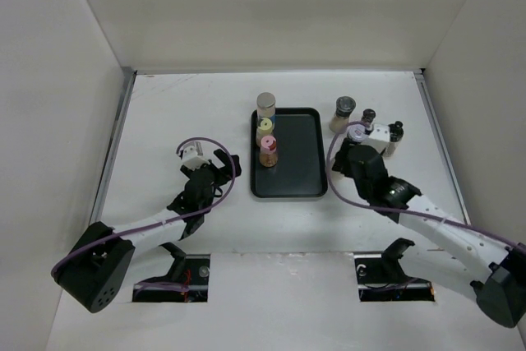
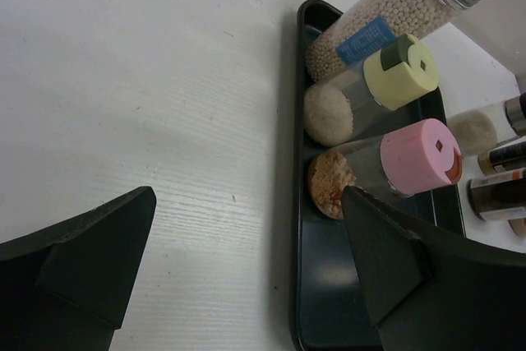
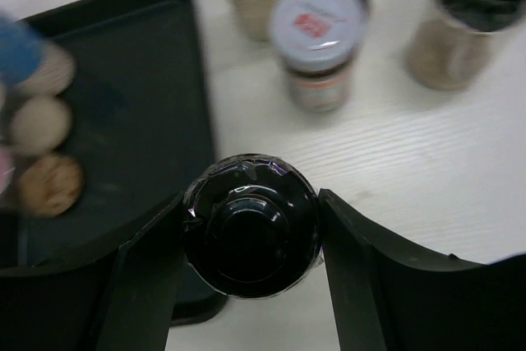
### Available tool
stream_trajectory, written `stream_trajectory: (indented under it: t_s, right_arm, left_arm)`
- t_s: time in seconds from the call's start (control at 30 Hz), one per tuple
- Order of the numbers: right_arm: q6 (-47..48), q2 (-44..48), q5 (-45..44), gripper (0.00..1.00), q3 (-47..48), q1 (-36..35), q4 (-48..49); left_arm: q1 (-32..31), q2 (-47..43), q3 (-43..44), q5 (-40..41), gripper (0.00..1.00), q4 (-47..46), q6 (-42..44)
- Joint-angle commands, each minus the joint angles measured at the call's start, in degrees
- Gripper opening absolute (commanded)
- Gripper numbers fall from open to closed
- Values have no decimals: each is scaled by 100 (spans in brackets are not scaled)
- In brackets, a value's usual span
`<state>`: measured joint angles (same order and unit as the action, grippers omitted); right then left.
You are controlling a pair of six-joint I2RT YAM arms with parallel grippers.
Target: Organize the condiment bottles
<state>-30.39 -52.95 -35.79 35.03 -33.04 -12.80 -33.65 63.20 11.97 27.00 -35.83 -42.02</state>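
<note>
My right end effector [image 3: 251, 203] is closed around a black-knob bottle [image 3: 251, 240]. In the right wrist view, one finger presses on each side of its round black cap, in the lower middle of the frame. There the bottle covers the lower right corner of the black tray [image 1: 300, 154]. In the top view this end effector sits just beside the right rim of the tray. I cannot tell if the bottle stands on the surface or is lifted from it.

My left end effector [image 2: 246, 203] is wide open and holds nothing. Its two dark fingers [image 2: 90, 260] are in the lower corners of the left wrist view, with bare white surface between them. The left rim of the tray runs up beside the right finger.

Three condiment bottles stand close together in a column along the left side of the tray. The silver-capped bottle [image 2: 394, 2] with pale beads is at the top, the yellow-capped bottle [image 2: 403, 71] is in the middle, and the pink-capped bottle [image 2: 415, 158] is at the bottom.

More bottles stand on the surface to the right of the tray, in the upper part of the right wrist view. One is a grey-capped jar [image 3: 316, 26] with a red mark on its lid. Another is a black-capped jar [image 3: 464, 14] at the upper right, which is blurred. Two more are cut off by the top edge.
</note>
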Motion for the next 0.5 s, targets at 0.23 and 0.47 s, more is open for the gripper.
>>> stream_trajectory:
  t_s: [0.23, 0.47]
  right_arm:
    - [-196, -1927, 291, 50, 1172, -2070, 2280]
    - [182, -3352, 292, 52, 2025, -2466, 2668]
  left_arm:
    - [126, -88, -116, 51, 100, -363, -87]
    - [179, -141, -160, 24, 100, -363, -105]
